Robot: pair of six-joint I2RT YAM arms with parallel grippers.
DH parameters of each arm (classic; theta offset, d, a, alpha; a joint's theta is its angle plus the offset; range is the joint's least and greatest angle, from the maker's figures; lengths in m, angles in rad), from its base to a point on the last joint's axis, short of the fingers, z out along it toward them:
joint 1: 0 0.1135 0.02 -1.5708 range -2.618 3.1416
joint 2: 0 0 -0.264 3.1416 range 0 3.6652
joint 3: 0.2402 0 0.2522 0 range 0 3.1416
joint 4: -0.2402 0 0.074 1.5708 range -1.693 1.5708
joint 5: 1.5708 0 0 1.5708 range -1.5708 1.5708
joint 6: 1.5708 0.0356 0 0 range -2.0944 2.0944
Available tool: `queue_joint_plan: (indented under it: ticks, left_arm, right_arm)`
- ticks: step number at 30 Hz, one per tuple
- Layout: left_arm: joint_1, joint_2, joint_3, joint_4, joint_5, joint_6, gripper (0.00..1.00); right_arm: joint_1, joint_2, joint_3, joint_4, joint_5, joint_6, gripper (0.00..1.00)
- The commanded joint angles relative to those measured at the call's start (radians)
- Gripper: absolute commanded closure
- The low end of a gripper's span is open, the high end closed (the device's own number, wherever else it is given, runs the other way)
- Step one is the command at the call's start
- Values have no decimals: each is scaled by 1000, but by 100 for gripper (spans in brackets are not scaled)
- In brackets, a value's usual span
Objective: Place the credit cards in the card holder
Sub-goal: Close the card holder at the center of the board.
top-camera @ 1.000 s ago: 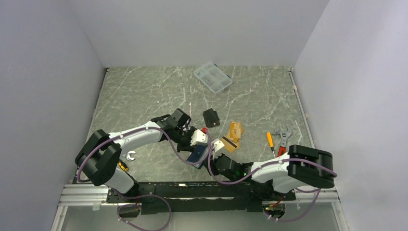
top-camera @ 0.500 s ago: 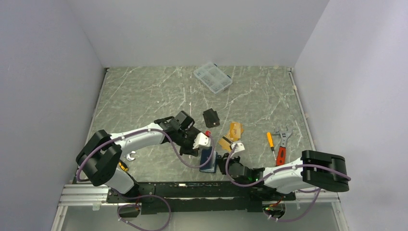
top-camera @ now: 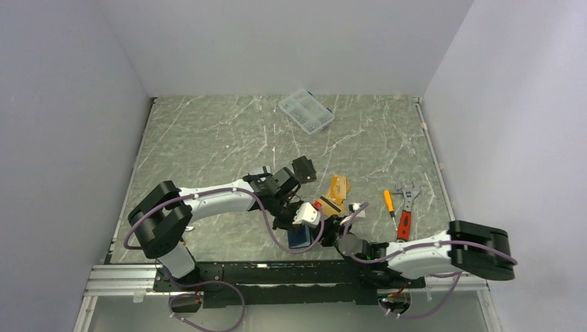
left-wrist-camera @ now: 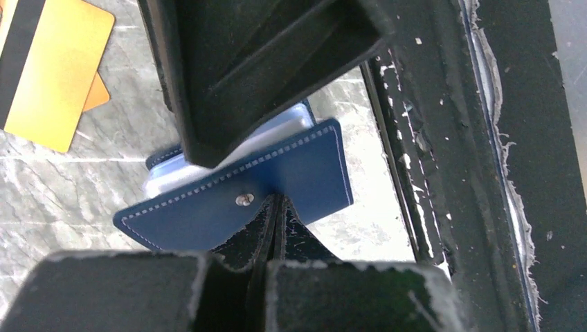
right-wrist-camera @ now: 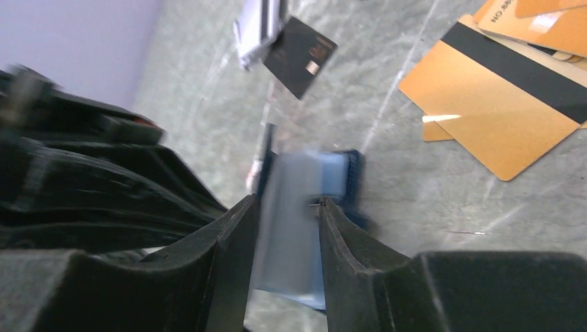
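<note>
Both arms had swung rightward over the last second: the left arm stretched farther across the table (top-camera: 208, 138), the right arm's bulky elbow slid out toward the right wall, and the navy wallet (top-camera: 300, 237) ended up closer to the near edge than before. From above, the wallet lay between the two pincers, just on the near side of the orange cards (top-camera: 334, 194), which sat fanned together on the stone top. The black cards (top-camera: 303, 168) lay together farther back, beside the left arm's wrist. In the left wrist view the left pincer (left-wrist-camera: 274, 207) had its fingers pressed tight together, their tips right at the lower edge of the wallet's stitched flap, by the metal snap; whether they pinched the leather could not be told. A thick black finger of the other arm covered part of the wallet's pale inside. In the right wrist view the right pincer (right-wrist-camera: 287, 202) stood partly spread, a pale, blurred flat piece filling the gap between its fingers, over the wallet; whether that was a card or the lining, and whether it was clamped, could not be told. A clear compartment box (top-camera: 306, 111) sat near the back wall, and a screwdriver (top-camera: 390, 203) and a red-handled wrench (top-camera: 404, 224) lay well to the right.
</note>
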Motion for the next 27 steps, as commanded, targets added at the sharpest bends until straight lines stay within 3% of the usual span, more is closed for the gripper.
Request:
queue_joint_plan:
  ticks: [1, 6, 11, 18, 23, 27]
  left_arm:
    - [-18, 53, 59, 8, -3, 14, 100]
    - [-53, 65, 33, 39, -90, 47, 100]
    - [-107, 50, -24, 64, -198, 74, 100]
    - [-151, 2, -108, 134, -283, 79, 100]
    - [-151, -86, -138, 162, -316, 77, 100]
    - [-152, -127, -91, 93, -315, 58, 100]
  right_arm:
    - [5, -193, -79, -224, 58, 151, 60]
    - [4, -394, -90, -530, 99, 318, 59]
    - [5, -508, -54, -697, 101, 310, 51]
    - [-34, -373, 79, -818, -26, 334, 42]
    - [-152, -321, 171, -861, -180, 267, 42]
    - [-240, -338, 235, -923, -266, 229, 41]
